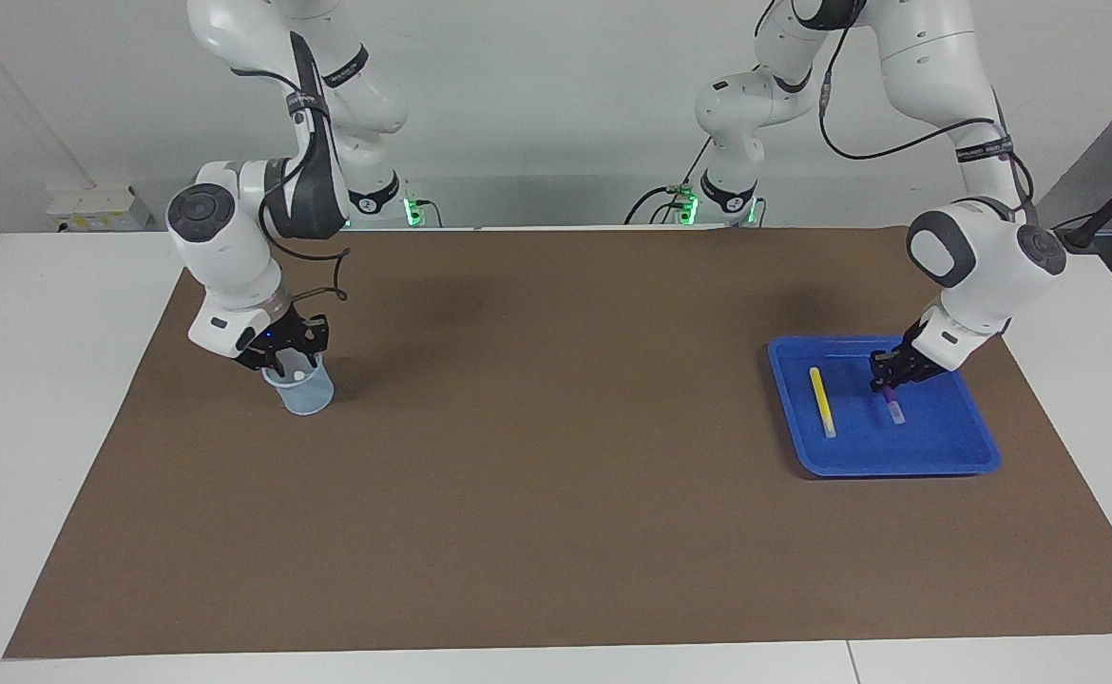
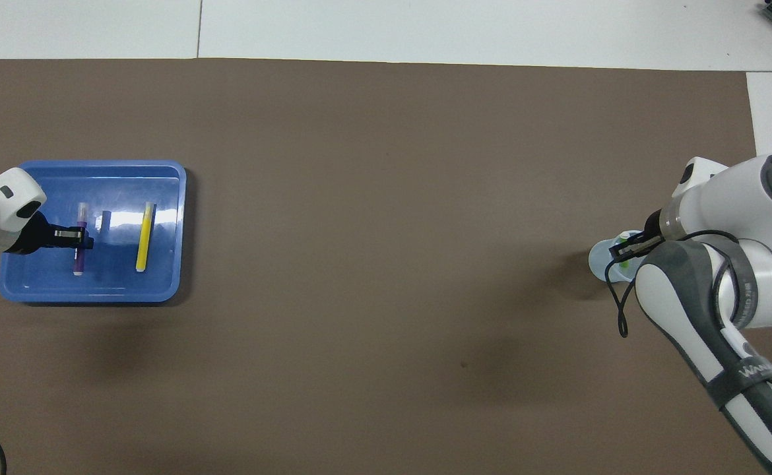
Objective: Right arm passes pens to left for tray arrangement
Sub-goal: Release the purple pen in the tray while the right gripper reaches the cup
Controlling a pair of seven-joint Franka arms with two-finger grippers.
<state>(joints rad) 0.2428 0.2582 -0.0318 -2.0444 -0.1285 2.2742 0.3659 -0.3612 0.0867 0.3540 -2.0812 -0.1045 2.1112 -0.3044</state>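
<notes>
Facing view: the left claw (image 1: 883,385) is down inside the blue tray (image 1: 955,456), closed on the purple pen (image 1: 891,403), whose pale tip points away from the robots and sits low over the tray floor; whether it touches I cannot tell. The yellow pen (image 1: 821,401) lies flat in the same tray, beside the purple one and toward the right arm's end, the two lying roughly parallel and apart. The tray rests on the brown mat (image 1: 556,475) covering the tabletop, at the left arm's end. At the other end, the right claw (image 1: 286,357) is at the mouth of the small translucent cup (image 1: 301,391), where a bit of the green pen (image 2: 623,264) shows from overhead. That claw is part open, not yet closed on it.
</notes>
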